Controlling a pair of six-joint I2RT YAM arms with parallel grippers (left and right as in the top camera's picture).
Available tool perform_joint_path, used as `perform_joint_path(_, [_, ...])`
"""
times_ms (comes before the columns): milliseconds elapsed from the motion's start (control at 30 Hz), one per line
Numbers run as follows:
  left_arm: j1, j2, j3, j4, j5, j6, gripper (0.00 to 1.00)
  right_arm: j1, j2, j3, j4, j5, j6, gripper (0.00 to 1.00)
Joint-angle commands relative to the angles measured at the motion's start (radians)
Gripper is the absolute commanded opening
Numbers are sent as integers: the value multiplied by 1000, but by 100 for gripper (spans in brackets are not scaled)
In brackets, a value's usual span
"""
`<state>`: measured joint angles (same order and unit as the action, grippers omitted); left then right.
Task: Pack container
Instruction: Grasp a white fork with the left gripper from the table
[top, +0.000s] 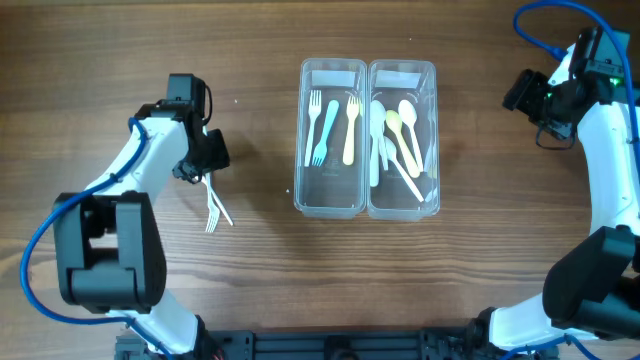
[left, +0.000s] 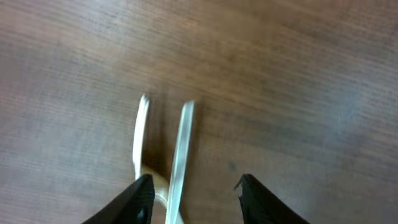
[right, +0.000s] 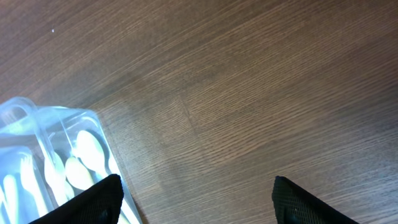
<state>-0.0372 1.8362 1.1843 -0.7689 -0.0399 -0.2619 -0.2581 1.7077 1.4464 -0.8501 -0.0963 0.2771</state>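
Two clear containers stand side by side mid-table. The left one holds white, blue and yellow forks. The right one holds several spoons; its corner shows in the right wrist view. Two white forks lie crossed on the wood at the left; their handles show in the left wrist view. My left gripper is open just above the forks' handle ends, only one of which lies between its fingers. My right gripper is open and empty at the far right.
The wooden table carries nothing else in view. The right arm stands along the right edge and the left arm's base at the front left.
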Motion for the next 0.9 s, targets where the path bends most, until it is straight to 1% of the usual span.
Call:
perform_joint_path(0, [2,32,-13,51,-6,102,47,3,17,-2,-2,10,14,77])
perform_joint_path(100, [2,51,-13,79,-6,129,46,3,17,-2,-5,10,13,77])
perform_joint_path(200, [2,81,-16,77,-6,128,46,3,17,-2,-11,11,11,77])
perform_joint_path(300, [2,93,-16,77,-6,128,42,3,17,-2,-12,11,11,77])
perform_joint_path(433, [2,93,-16,74,-6,129,22,3,17,-2,-12,10,11,77])
perform_joint_path(467, [2,93,-15,72,-6,129,11,3,17,-2,-12,11,11,77])
perform_joint_path(500, [2,89,-13,64,-6,128,5,3,17,-2,-12,11,11,77])
perform_joint_path(600, [2,66,18,21,-6,128,4,3,17,-2,-14,10,11,77])
perform_joint_path(633, [2,42,67,-31,-6,128,4,3,17,-2,-14,10,12,77])
perform_joint_path(733, [-8,-2,156,-105,4,128,4,3,17,-2,-14,11,13,77])
perform_joint_path(800, [-33,-42,240,-159,50,128,4,3,17,-2,-14,10,13,77])
perform_joint_path(867, [-72,-77,301,-171,119,127,4,3,17,-2,-14,10,13,77])
